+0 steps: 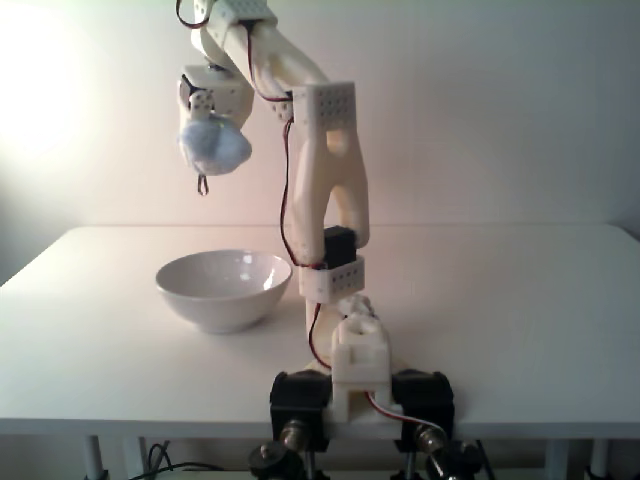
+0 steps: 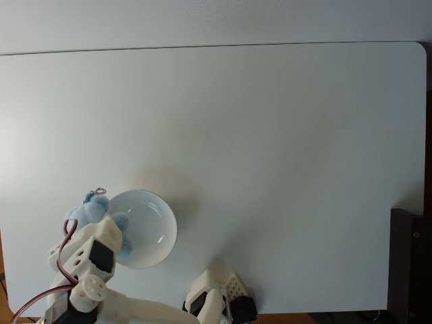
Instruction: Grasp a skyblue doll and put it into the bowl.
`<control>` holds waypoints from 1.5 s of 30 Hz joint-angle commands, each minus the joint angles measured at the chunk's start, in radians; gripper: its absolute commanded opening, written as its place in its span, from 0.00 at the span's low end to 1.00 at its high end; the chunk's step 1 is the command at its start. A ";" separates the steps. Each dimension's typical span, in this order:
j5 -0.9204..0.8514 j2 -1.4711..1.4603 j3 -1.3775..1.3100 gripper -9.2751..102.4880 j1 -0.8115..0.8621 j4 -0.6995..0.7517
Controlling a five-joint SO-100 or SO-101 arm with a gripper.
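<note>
Skyblue doll (image 1: 214, 146) is clamped in the gripper (image 1: 210, 130), held high in the air above the white surface (image 1: 500, 300). A fixed view from the front shows it well above the bowl (image 1: 223, 288), dark loop dangling below. A fixed view from above puts the doll (image 2: 88, 210) over the bowl's (image 2: 152, 226) left rim, partly outside it.
</note>
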 commanded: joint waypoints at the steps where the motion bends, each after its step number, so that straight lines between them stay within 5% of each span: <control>1: -0.009 -0.020 0.000 0.08 -0.015 0.000; 11: -0.055 -0.057 0.040 0.08 -0.123 0.006; 33: -0.055 -0.038 0.206 0.09 -0.075 0.006; 45: -0.057 -0.037 0.192 0.28 -0.069 0.006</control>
